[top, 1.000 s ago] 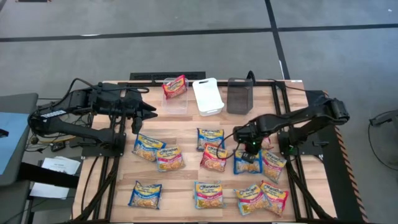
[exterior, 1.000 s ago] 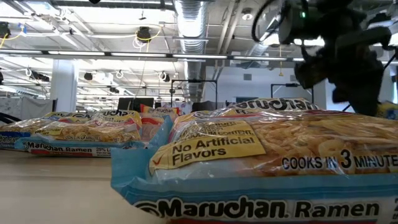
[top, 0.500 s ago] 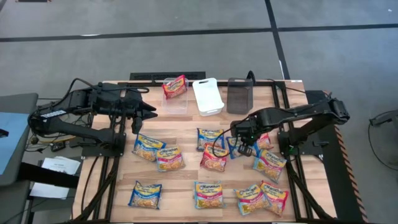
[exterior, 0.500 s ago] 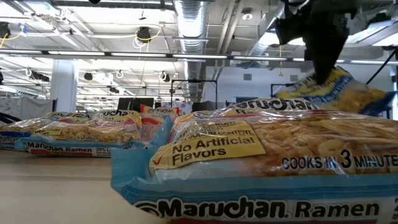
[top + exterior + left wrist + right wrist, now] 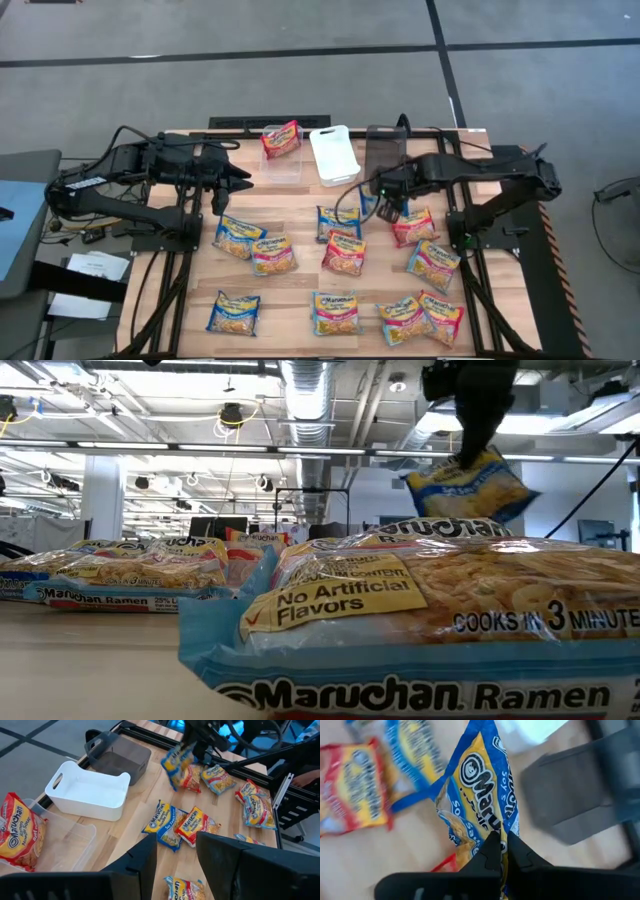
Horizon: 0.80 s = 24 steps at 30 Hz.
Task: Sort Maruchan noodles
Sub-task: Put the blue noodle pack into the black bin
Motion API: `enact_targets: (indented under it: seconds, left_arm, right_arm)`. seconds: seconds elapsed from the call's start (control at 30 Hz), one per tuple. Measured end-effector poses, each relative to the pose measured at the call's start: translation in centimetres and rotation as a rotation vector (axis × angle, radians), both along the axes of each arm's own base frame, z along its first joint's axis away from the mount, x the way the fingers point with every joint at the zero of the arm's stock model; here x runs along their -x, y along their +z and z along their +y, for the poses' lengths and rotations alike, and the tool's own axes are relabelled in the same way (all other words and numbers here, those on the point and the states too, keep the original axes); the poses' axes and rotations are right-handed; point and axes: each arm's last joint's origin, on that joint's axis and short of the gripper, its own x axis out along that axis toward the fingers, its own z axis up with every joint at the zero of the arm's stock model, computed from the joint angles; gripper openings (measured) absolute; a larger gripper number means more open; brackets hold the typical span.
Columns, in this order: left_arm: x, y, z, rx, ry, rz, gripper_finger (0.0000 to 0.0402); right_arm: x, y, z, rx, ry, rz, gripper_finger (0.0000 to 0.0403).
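Several Maruchan noodle packets (image 5: 343, 252) lie flat on the wooden table (image 5: 290, 300). A red one (image 5: 281, 138) lies in the clear bin (image 5: 284, 164). My right gripper (image 5: 388, 197) hangs over the table's middle right, near the dark bin (image 5: 385, 152), shut on a blue and yellow packet (image 5: 470, 485). That packet also shows in the left wrist view (image 5: 175, 762). My left gripper (image 5: 175, 852) waits above the table's far left, open, with nothing between its fingers. My right gripper pinches the blue and yellow packet by one end (image 5: 485, 827) between its two fingers. The fingers come from above, slanting down. The packet hangs tilted below them (image 5: 470, 485), lifted clear of the table and of the other packets.
At the far edge stand the clear bin, a white bin (image 5: 335, 155) and the dark bin side by side. Loose packets cover the table's middle and near right (image 5: 432, 262). One packet lies right in front of the low camera (image 5: 400, 620).
My right gripper has risen and gone toward the far edge and the dark bin, tipping steeper downward. It has stayed shut on the blue and yellow packet, which has come up off the table's right side and now hangs clear.
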Motion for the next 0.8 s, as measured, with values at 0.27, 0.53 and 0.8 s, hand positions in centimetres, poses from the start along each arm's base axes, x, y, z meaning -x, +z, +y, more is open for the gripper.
enact_targets:
  seconds: [0.27, 0.53, 0.8]
  left_arm:
    - [0.1, -0.1, 0.0, 0.001, 0.000, 0.012, 0.0123]
    - [0.2, -0.3, 0.0, 0.004, 0.001, 0.039, 0.0123]
    - [0.3, -0.6, 0.0, 0.019, 0.007, 0.066, 0.0123]
  right_arm:
    - [0.4, 2.0, -4.5, 0.173, -0.088, -0.005, 0.0010]
    - [1.7, 2.7, -10.1, 0.296, -0.187, 0.014, 0.0009]
    - [2.6, 2.4, -15.8, 0.358, -0.295, -0.017, 0.0009]
